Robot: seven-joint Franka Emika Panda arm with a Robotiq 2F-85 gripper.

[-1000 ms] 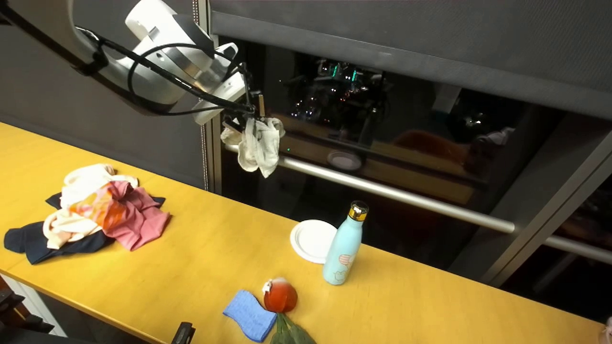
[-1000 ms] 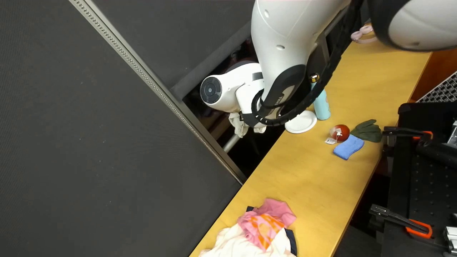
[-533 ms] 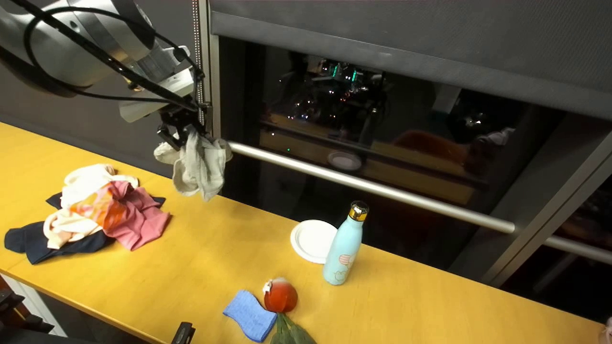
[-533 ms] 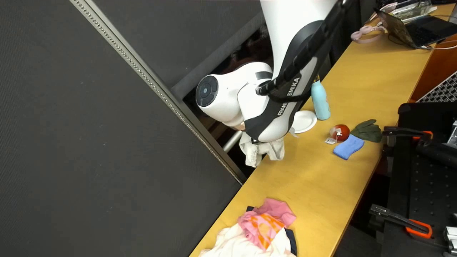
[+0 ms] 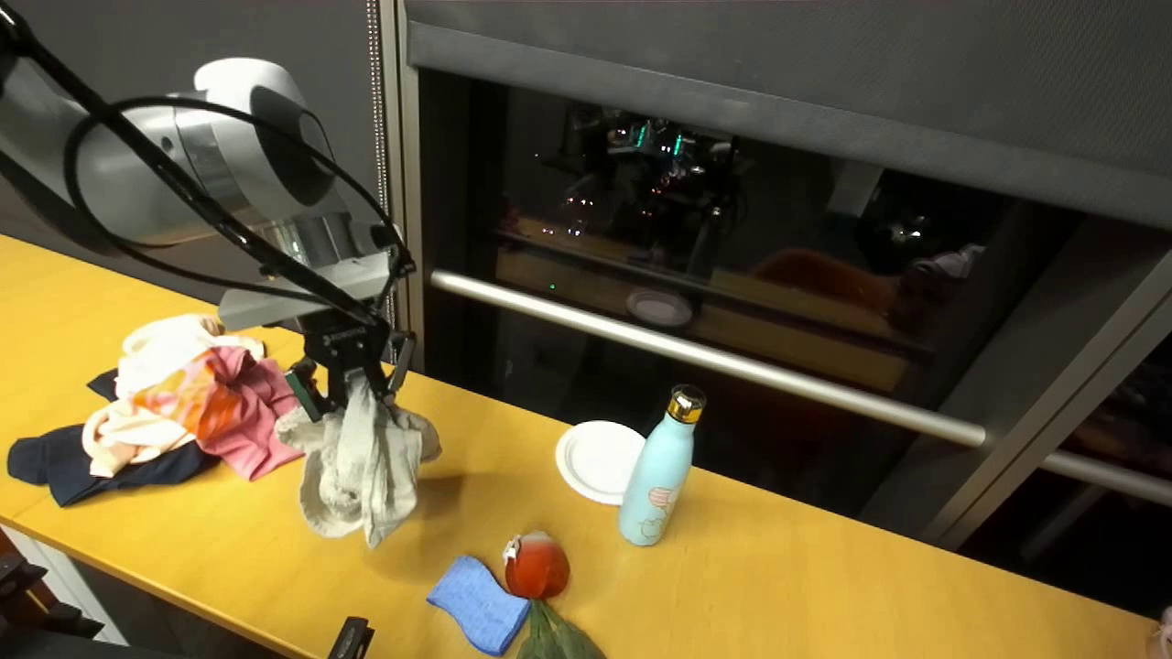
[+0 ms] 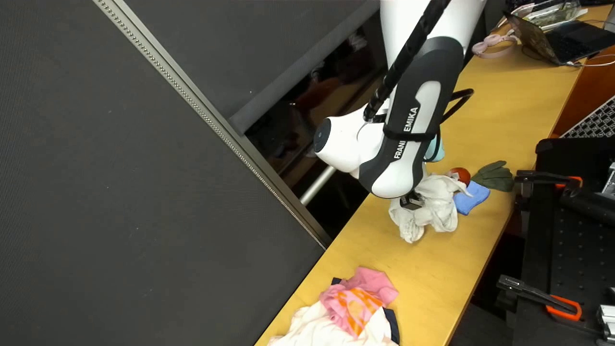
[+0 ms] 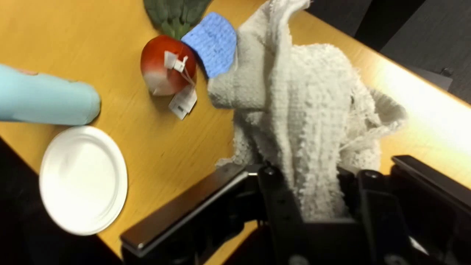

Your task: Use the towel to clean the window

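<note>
Grasp done, wiping unclear: my fingers (image 7: 279, 202) pinch the towel (image 7: 312, 106), the window (image 5: 723, 252) at its two o'clock in an exterior view.

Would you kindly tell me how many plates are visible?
1: the white plate beside the bottle; the disc in the window looks like its reflection. Others may be hidden.

A yellow wood table (image 5: 806, 577) runs along a dark window (image 5: 678, 265) in a grey frame (image 5: 412, 165). A pale bar (image 5: 705, 356) crosses it; reflections and white, red and green specks show in it. A dark grey blind (image 5: 787, 73) covers its top. A bead chain (image 5: 378, 101) hangs just beside the frame, next to a grey panel (image 6: 144, 216). Glare (image 7: 434, 117) whitens part of the wood.
</note>
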